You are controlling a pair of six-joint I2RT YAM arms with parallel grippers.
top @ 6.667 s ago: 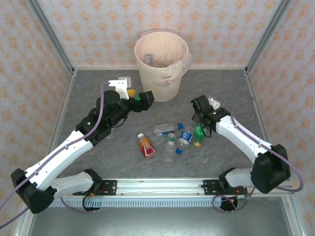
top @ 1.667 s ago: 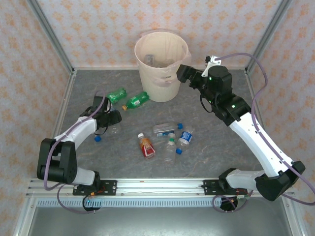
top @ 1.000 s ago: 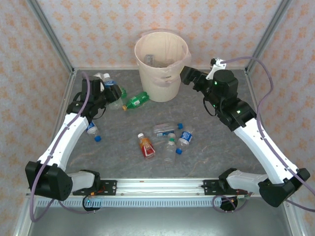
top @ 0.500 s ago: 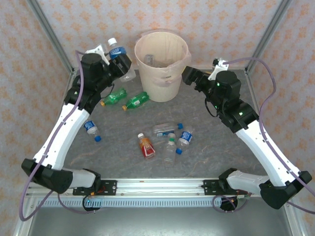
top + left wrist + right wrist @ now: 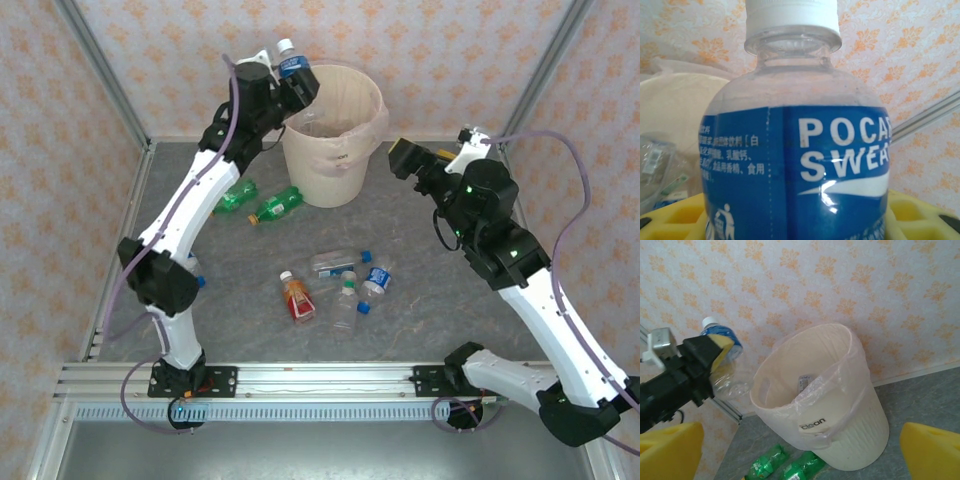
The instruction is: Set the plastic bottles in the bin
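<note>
We judge the task partly done, with most of it left. Our left gripper (image 5: 297,86) is clamped on a blue-labelled bottle (image 5: 800,165), held upright at the upper left rim of the bin (image 5: 340,175), which stands top centre in the overhead frame; the bottle is not yet released. Our right gripper (image 5: 402,158) hangs just right of the bin, its yellow fingers (image 5: 670,447) spread wide and holding nothing. Inside the bin the right wrist view shows at least one labelled item low against the liner, but we cannot count what is there. On the table lie two green bottles (image 5: 278,204) left of the bin, and in mid-frame a red-orange bottle (image 5: 297,297) beside several clear bottles (image 5: 347,300), all to be collected
</note>
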